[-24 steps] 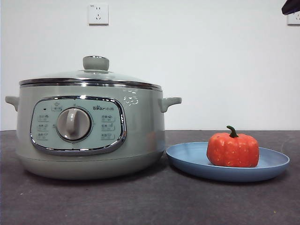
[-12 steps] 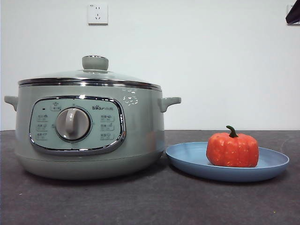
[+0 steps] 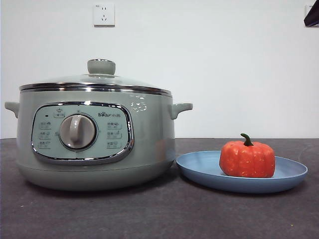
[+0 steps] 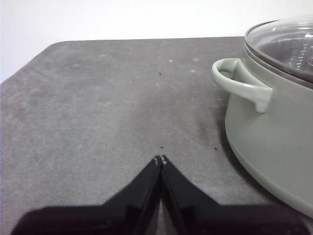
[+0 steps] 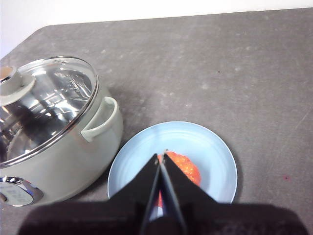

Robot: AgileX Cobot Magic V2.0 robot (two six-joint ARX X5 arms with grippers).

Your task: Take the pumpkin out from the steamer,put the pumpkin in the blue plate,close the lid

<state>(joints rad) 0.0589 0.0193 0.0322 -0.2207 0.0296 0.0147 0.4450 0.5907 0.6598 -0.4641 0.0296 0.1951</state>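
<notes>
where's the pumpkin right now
In the front view the pumpkin sits on the blue plate, on the right side, beside the closed steamer; the right claw hangs above it.

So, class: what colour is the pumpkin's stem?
Dark green, on the orange-red pumpkin; the front view shows it best.

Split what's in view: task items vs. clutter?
Task items:
- pumpkin, sitting in the blue plate
- steamer, with the lid on it
- left gripper, shut, beside the steamer
- right gripper, shut, above the plate

Not task:
- wall socket
- table
</notes>
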